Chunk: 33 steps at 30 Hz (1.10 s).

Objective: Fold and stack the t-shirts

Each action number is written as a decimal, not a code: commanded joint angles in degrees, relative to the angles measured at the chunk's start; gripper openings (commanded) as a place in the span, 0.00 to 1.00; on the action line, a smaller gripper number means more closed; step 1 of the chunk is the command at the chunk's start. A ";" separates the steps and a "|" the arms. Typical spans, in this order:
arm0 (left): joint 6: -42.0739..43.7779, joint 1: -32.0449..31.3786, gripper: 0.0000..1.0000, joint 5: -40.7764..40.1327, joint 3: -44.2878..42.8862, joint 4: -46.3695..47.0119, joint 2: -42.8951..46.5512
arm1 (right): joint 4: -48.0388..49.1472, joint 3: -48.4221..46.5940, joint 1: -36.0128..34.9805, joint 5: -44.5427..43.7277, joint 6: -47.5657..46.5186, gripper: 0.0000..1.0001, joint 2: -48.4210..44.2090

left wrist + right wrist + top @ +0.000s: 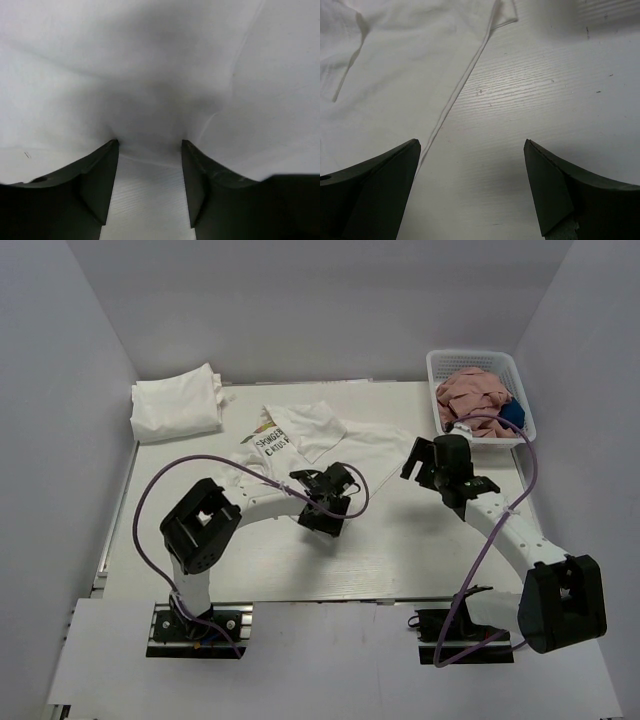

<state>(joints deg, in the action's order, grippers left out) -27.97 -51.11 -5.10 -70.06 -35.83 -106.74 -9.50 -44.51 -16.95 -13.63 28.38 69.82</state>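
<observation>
Printed t-shirt [345, 438] mid-table, folded white bundle [178, 408] far-left, basket [436, 388] far-right

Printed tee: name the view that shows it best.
Top external. It shows most of the printed tee spread on the table, with its dark lettering in sight. Left wrist shows only blank white cloth up close. Right wrist shows only a hemmed edge.

Robot lab, white enclosure walls [60, 350], bolted arms [262, 502]
</observation>
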 commanded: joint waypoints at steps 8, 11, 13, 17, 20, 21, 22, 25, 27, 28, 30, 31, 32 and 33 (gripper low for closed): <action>0.90 0.05 0.00 2.38 6.07 2.79 0.74 | 0.70 0.48 1.66 -0.35 -1.39 0.90 -0.21; -1.20 1.19 0.00 -2.53 6.78 1.39 5.47 | 1.24 0.74 1.75 -0.35 -2.27 0.90 -0.39; -5.14 1.19 0.00 -10.57 6.78 -2.37 11.34 | 1.58 0.83 1.74 -0.35 -3.32 0.90 -0.74; -11.92 1.19 0.00 -22.30 6.17 -8.10 23.28 | 3.61 1.79 1.74 0.52 -4.21 0.90 -1.44; -12.46 1.19 0.00 -25.13 8.00 -8.64 29.64 | 5.45 2.32 1.66 4.48 -5.09 0.90 -0.66; -12.46 1.19 0.00 -26.09 8.01 -8.64 32.70 | 5.37 2.06 1.66 5.10 -5.61 0.90 -0.30; -12.46 1.19 0.00 -26.97 8.71 -9.94 33.95 | 5.37 1.97 1.57 5.28 -5.44 0.90 -0.13; -18.86 1.19 0.00 -33.38 8.19 -16.44 36.68 | 2.39 1.09 1.74 4.14 -5.88 0.90 1.63; -22.30 1.19 0.00 -35.94 8.19 -19.62 37.83 | -0.25 1.00 1.57 5.01 -6.14 0.88 2.68; -22.31 1.19 0.00 -35.94 8.19 -19.62 38.44 | -0.78 1.35 1.22 6.15 -7.19 0.88 2.77; -22.31 1.19 0.00 -35.94 8.80 -18.22 39.58 | -2.98 2.93 1.31 8.52 -7.29 0.86 3.56; -22.31 1.19 0.00 -35.94 8.80 -18.22 39.59 | -3.51 3.98 1.22 8.79 -6.68 0.85 3.48; -22.31 1.19 0.00 -37.16 8.80 -18.74 39.59 | -3.42 4.69 1.22 9.40 -6.41 0.85 3.83; -23.79 1.19 0.00 -37.87 8.28 -19.35 39.59 | -2.81 5.13 1.22 10.11 -6.15 0.83 3.83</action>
<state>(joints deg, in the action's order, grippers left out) -48.12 -50.00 -38.26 -61.41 -52.75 -68.86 -10.50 -40.99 -15.49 -6.66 22.44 73.06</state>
